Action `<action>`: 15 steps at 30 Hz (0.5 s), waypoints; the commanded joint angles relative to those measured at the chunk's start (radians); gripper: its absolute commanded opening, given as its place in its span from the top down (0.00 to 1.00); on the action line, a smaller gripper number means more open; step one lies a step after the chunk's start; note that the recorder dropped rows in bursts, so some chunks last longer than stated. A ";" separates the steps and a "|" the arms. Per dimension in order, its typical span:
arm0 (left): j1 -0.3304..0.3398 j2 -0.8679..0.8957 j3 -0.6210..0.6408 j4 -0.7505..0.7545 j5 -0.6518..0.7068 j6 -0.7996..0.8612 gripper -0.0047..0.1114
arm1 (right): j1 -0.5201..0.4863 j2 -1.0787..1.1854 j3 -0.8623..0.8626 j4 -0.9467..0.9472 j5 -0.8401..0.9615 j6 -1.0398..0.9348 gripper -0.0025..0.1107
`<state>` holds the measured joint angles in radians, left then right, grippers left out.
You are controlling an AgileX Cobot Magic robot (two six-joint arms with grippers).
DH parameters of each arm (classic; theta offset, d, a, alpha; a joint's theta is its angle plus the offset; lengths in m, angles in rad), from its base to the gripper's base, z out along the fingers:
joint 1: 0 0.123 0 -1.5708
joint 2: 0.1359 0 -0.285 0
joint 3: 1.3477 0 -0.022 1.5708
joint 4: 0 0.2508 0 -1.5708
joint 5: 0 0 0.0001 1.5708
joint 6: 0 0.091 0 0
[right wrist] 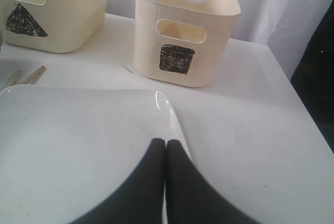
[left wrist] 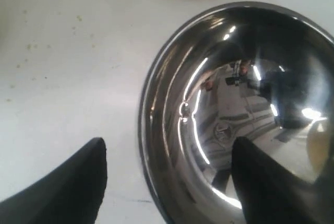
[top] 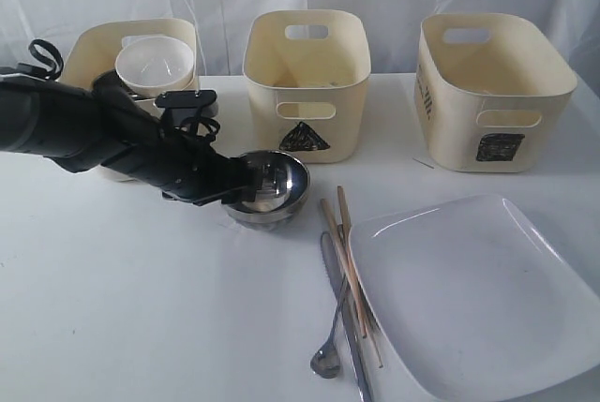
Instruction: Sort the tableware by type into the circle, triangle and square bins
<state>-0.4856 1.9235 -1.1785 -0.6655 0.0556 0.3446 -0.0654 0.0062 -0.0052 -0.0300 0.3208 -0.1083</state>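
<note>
At six o'clock from the triangle bin [top: 307, 83], on the table [top: 141, 308]: steel bowl [top: 272, 186], upright. Spread wide astride its nine-o'clock rim: left gripper [left wrist: 169, 148], one finger [left wrist: 266, 182] inside, one outside. Pressed together over the edge of the white plate [right wrist: 78, 145], four o'clock from the bowl: right gripper [right wrist: 166, 143].

Cream bins [top: 307, 83]; white plate [top: 478, 294]; silver bowl [top: 277, 186].

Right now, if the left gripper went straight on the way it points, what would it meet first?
The steel bowl: the left gripper has open jaws astride its rim, so that rim probably comes first.
</note>
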 commanded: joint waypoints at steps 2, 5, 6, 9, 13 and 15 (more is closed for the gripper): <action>-0.005 0.008 -0.003 -0.010 0.022 -0.008 0.36 | -0.004 -0.006 0.005 0.000 -0.008 -0.009 0.98; -0.005 0.008 -0.003 -0.010 0.022 -0.008 0.36 | -0.004 -0.006 0.005 0.000 -0.008 -0.009 0.98; -0.005 0.008 -0.003 -0.010 0.022 -0.008 0.36 | -0.004 -0.006 0.005 0.000 -0.008 -0.009 0.98; -0.005 0.008 -0.003 -0.010 0.025 -0.008 0.36 | -0.004 -0.006 0.005 0.000 -0.008 -0.009 0.98; -0.005 0.008 -0.003 -0.010 0.023 -0.008 0.38 | -0.004 -0.006 0.005 0.000 -0.008 -0.009 0.98; -0.005 0.008 -0.003 -0.010 0.023 -0.008 0.46 | -0.004 -0.006 0.005 0.000 -0.008 -0.009 0.98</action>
<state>-0.4856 1.9317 -1.1785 -0.6655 0.0628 0.3446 -0.0654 0.0062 -0.0052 -0.0300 0.3208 -0.1083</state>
